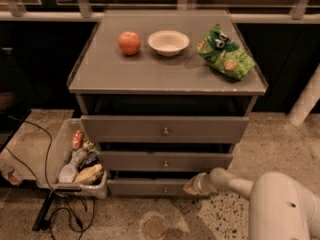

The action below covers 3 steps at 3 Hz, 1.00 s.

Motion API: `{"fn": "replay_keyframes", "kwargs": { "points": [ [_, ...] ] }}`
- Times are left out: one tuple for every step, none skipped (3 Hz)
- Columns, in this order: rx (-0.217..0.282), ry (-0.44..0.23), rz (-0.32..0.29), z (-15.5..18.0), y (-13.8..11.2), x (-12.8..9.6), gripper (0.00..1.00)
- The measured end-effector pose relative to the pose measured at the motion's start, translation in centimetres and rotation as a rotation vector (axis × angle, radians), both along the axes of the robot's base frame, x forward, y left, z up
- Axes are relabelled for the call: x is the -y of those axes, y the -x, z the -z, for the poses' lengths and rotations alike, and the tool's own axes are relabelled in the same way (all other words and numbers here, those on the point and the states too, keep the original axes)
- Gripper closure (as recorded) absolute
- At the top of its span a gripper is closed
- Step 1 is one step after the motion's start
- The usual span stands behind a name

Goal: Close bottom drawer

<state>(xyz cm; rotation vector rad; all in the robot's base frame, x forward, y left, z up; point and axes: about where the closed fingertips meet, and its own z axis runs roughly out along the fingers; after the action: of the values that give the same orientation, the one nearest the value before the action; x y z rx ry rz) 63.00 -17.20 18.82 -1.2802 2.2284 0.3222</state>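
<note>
The bottom drawer [145,187] is the lowest of the grey cabinet's three drawers, with a flat grey-brown front and a small round knob [165,190]. Its front stands slightly out from the cabinet body, roughly in line with the middle drawer [165,160] above. My gripper [191,187] is low near the floor, at the right end of the bottom drawer's front and touching or almost touching it. My white arm [240,185] reaches in from the lower right.
The top drawer [165,129] sticks out the most. On the cabinet top lie an apple [129,42], a white bowl [168,42] and a green chip bag [225,52]. A white bin [75,159] of snacks stands left of the cabinet. Cables [50,211] run across the floor.
</note>
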Motion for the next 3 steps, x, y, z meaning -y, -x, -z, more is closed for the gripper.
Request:
{"fn": "replay_keyframes", "kwargs": {
  "points": [
    [0.000,0.000,0.000,0.00,0.38,-0.19,0.68],
    [0.000,0.000,0.000,0.01,0.40,-0.21,0.47],
    [-0.011,0.000,-0.021,0.13,1.11,-0.67,0.24]
  ]
}}
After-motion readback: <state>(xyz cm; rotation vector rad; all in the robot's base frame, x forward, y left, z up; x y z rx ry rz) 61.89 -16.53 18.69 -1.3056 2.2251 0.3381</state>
